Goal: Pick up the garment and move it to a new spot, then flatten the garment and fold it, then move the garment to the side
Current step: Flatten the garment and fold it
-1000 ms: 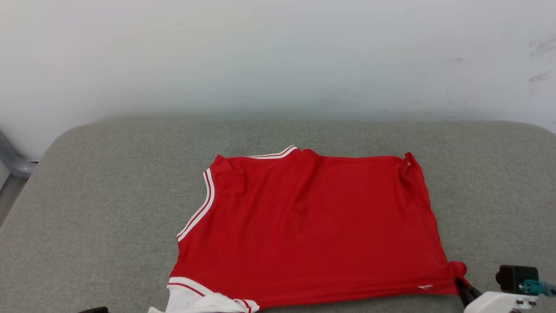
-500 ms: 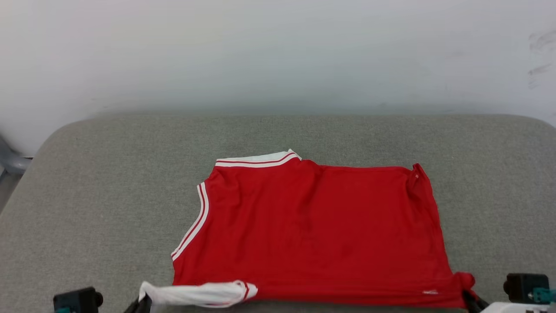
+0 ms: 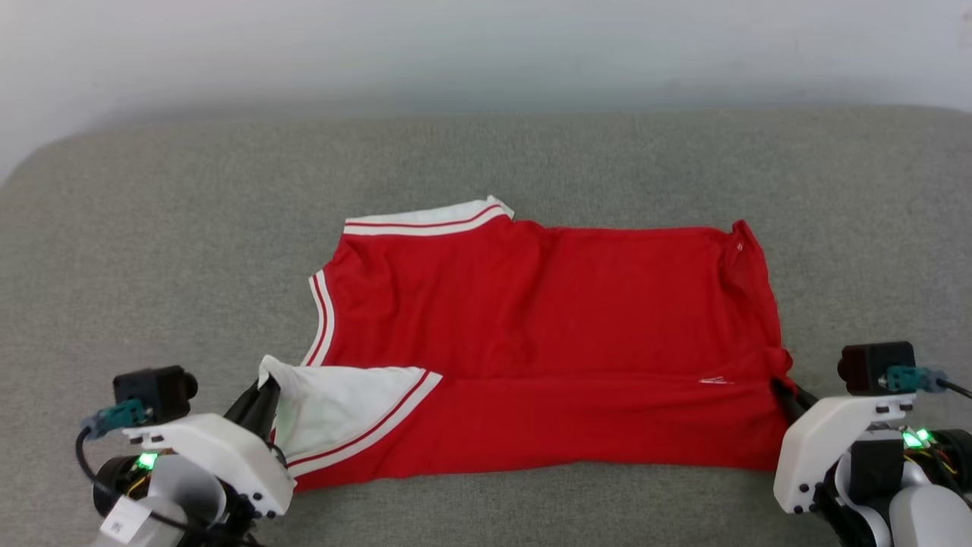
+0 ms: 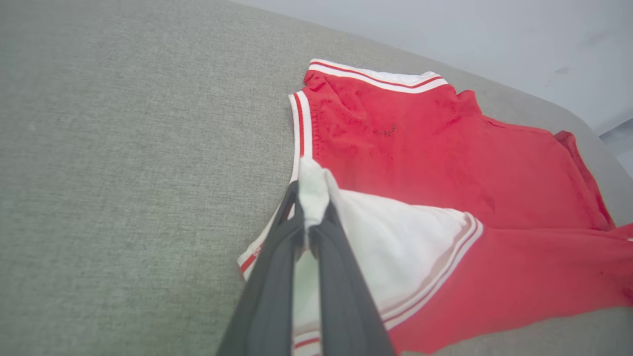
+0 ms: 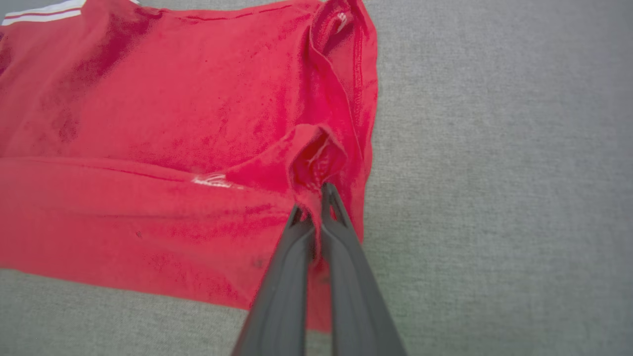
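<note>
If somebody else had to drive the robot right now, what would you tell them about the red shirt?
Left hand: shut on the white sleeve of the jersey.
Right hand: shut on the jersey's near red corner.
Jersey: spread on the grey cushion, its near edge turned over onto the body.
Done: laid out flat, first fold started.
Left: finish folding, let go, move it to the side.

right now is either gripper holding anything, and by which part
Both hold the garment. The left gripper pinches the tip of its white sleeve; the right gripper pinches a bunched red corner at the opposite end.
</note>
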`<state>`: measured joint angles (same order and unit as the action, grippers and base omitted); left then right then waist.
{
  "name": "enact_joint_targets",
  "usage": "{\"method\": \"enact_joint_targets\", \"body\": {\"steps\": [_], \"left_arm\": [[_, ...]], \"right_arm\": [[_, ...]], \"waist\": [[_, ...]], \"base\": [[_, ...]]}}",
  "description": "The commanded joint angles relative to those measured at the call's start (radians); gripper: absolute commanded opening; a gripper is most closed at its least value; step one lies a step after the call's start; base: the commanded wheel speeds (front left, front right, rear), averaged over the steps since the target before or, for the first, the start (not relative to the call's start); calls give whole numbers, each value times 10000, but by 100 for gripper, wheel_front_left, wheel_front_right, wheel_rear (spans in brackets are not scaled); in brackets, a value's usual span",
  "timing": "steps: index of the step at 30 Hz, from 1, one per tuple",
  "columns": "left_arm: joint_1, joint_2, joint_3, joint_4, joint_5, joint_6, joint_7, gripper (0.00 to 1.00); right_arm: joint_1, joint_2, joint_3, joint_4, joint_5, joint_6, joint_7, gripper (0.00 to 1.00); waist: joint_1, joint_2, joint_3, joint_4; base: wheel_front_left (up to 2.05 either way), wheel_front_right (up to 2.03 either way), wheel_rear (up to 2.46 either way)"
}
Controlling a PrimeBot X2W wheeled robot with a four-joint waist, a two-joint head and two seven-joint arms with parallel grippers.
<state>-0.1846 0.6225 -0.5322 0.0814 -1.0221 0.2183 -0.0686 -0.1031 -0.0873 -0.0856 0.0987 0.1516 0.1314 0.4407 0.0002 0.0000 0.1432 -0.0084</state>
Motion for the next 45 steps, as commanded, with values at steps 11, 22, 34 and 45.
{"method": "enact_joint_targets", "body": {"steps": [11,22,34,45], "left_arm": [[-1512,-846,-712,2323,-73,-1264,722,33],[-1393,-567,-610,2781,-267,-1263,932,100],[-769,1106,-770,1087,-1473,-549,4356,100],[-296,1210,-1061,966,-1943,-31,5440,100]], "right_arm": [[-1025,-39,369,1997,-8,-13,-557,100],[-543,78,355,1849,244,-11,-3454,100],[460,302,392,428,160,-11,-3792,100],[599,378,328,-168,340,-11,-3498,100]], "waist": [[-2,0,744,67],[-2,0,-207,-4],[-2,0,-813,-489],[-2,0,-122,-898]], "base": [[0,0,0],[0,0,0],[0,0,0],[0,0,0]]}}
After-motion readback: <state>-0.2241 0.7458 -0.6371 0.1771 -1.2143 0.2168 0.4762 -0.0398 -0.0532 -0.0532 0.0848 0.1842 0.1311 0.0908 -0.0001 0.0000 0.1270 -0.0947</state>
